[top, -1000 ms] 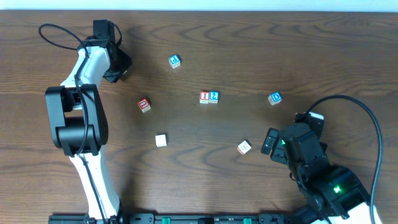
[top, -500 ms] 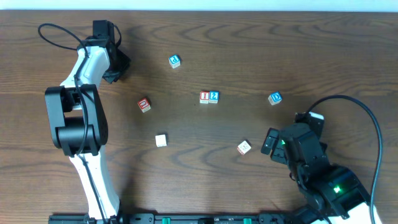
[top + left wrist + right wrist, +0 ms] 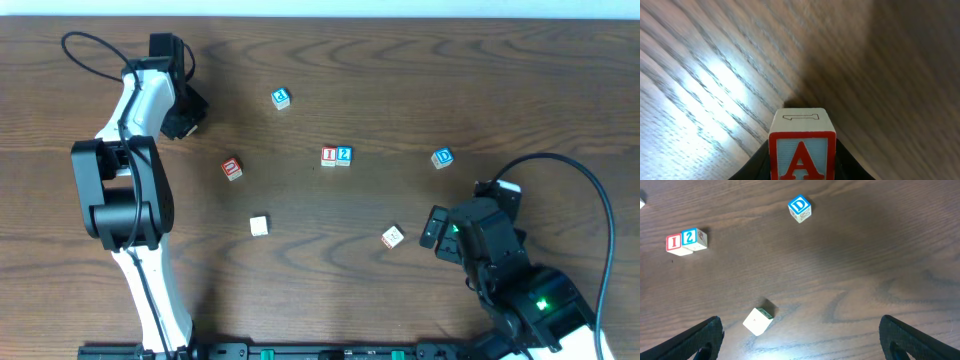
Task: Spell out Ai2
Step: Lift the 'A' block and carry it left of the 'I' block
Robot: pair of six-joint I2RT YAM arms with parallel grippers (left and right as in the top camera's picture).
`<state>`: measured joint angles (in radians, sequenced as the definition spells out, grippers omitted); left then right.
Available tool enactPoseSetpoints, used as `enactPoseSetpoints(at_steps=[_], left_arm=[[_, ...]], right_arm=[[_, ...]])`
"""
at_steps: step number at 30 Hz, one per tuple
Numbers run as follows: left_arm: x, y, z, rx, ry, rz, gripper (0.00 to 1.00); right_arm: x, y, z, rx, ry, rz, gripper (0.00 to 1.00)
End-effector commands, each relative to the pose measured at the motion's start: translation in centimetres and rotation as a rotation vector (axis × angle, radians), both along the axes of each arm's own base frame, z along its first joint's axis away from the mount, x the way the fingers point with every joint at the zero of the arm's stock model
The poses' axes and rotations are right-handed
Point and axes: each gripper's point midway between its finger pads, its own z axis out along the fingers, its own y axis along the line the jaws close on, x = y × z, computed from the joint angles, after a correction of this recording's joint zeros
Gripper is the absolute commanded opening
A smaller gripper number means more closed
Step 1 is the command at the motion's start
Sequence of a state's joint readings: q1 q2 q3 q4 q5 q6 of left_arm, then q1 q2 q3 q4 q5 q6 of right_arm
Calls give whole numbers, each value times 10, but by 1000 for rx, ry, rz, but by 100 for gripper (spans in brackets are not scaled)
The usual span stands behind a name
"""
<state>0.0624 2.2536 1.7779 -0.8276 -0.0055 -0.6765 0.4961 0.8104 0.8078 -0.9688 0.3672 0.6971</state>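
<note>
My left gripper [image 3: 802, 167] is shut on the red "A" cube [image 3: 802, 149], whose A face is turned to the left wrist camera, just above the wood. In the overhead view this gripper [image 3: 184, 113] is at the far left and hides the cube. The red "I" cube [image 3: 328, 156] and the blue "2" cube [image 3: 344, 154] stand touching side by side at the table's middle. They also show in the right wrist view, "I" [image 3: 673, 243] beside "2" [image 3: 690, 237]. My right gripper [image 3: 432, 228] [image 3: 802, 340] is open and empty at the near right.
The blue "D" cube [image 3: 442, 158] [image 3: 799, 208] lies right of the pair. A red cube with a round letter [image 3: 232, 168], a blue-faced cube [image 3: 281, 97], and two white cubes, one [image 3: 259, 226] near left and one [image 3: 393, 236] [image 3: 758, 320] by my right gripper, lie scattered.
My left gripper has shifted slightly toward the near side with the "A" cube. The right arm and the loose cubes have not moved.
</note>
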Motion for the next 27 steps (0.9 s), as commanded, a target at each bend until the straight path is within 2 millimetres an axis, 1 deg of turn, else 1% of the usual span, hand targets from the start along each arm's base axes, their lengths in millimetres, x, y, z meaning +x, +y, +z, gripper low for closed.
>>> enactPoseSetpoints(at_steps=[1,5,9,12,14,18,20,22,27], left_arm=[[12,5,19,77,-22,-55,6],[19,0,38,138,-29,-118,5],[27,-19,53,151,-51,-215,6],[30,-42,62,161,-57,-308,6],[32,-61,66,166,-67,-366,6],[30,-96,66,171,-73,-459,6],[27,-120,66,173,-76,-520,6],[23,-138,66,161,-77,-556,6],[3,-174,62,128,-33,-659,6]], right_arm=[[-1,0,-1,0,-4,-7,99],[-1,0,-1,0,-4,-7,99],[-1,0,-1,0,-4,-7,99],[-1,0,-1,1,-4,-7,99],[-1,0,-1,1,-4,-7,99],[-1,0,-1,0,-4,-7,99],[-1,0,-1,0,-4,-7,99],[-1,0,-1,1,-4,-7,99],[-1,0,-1,0,-4,-7,99]])
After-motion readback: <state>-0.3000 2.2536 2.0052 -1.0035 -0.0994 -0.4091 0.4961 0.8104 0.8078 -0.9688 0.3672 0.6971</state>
